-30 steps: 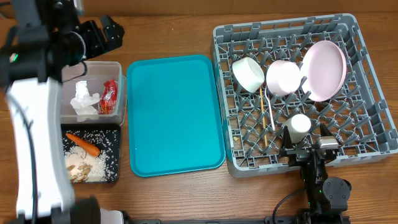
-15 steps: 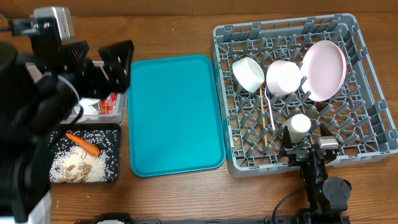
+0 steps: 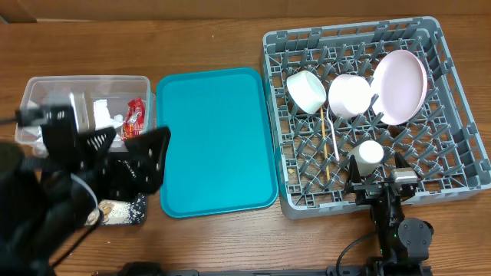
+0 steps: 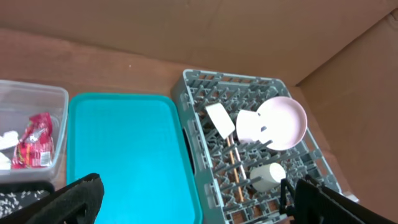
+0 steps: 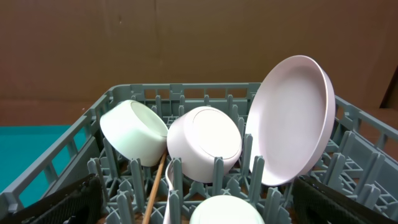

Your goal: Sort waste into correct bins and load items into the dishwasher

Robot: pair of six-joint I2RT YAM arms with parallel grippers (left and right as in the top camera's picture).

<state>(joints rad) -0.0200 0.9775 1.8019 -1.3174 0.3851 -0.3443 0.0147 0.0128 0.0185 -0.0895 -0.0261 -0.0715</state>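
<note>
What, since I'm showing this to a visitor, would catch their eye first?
The big grey dish rack on the right, with the pink plate standing on edge in it. Next the teal tray mid-table, and the black left tool, open, hiding most of the black tray at the left.

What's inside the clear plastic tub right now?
A red snack wrapper and crumpled white napkins show in the tub; the left arm hides its near-left part.

- A grey rack (image 3: 454, 165) is set at the right.
- A pink plate (image 3: 399, 86) and two white bowls (image 3: 307, 90) are stood on edge at its far side.
- A cup (image 3: 370, 153), fork (image 3: 331, 129) and chopstick (image 3: 323, 147) are placed nearer.
- A red wrapper (image 3: 136, 113) is held in the clear tub (image 3: 46, 84), far left.
</note>
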